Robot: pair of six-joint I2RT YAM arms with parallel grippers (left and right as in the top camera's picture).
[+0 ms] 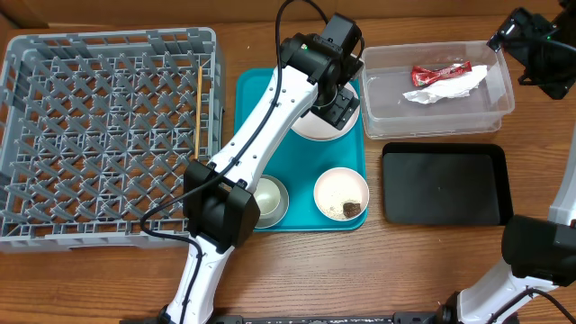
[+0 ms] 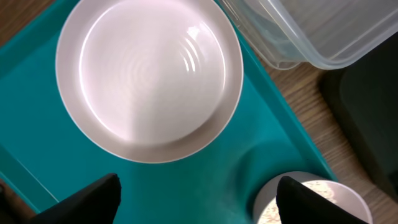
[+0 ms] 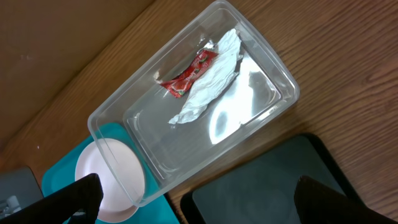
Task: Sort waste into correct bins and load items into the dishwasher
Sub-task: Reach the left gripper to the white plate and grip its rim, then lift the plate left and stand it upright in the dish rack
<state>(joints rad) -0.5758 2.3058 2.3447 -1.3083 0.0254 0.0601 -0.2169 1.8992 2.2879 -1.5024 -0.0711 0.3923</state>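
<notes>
Left wrist view shows my left gripper (image 2: pixel 202 202) spread wide with nothing between its fingers, hanging over the teal tray (image 2: pixel 37 130). The round white plate (image 2: pixel 149 81) lies just ahead of the fingertips, untouched. It sits flat and bare on that tray, close to the clear tub (image 1: pixel 387 112).

My right gripper (image 3: pixel 205 205) is likewise open and empty, high above the tub, where the red wrapper (image 3: pixel 186 76) and white napkin (image 3: pixel 208 90) already lie.

Further out, the small white bowl (image 1: pixel 341 191) on the tray holds the brown chunk (image 1: pixel 351 209) and some grains. The grey metal bowl (image 1: pixel 277 202) is half hidden under my arm, and the black tray (image 1: pixel 441 184) is bare. One chopstick (image 1: pixel 197 103) lies in the grey rack (image 1: pixel 108 135).

I judge the plate is the step in hand, with the dishes barely begun. Next I'd lower onto its rim, one finger outside and one inside, since a flat plate gives no other hold, then pinch, lift and carry it left to the rack
</notes>
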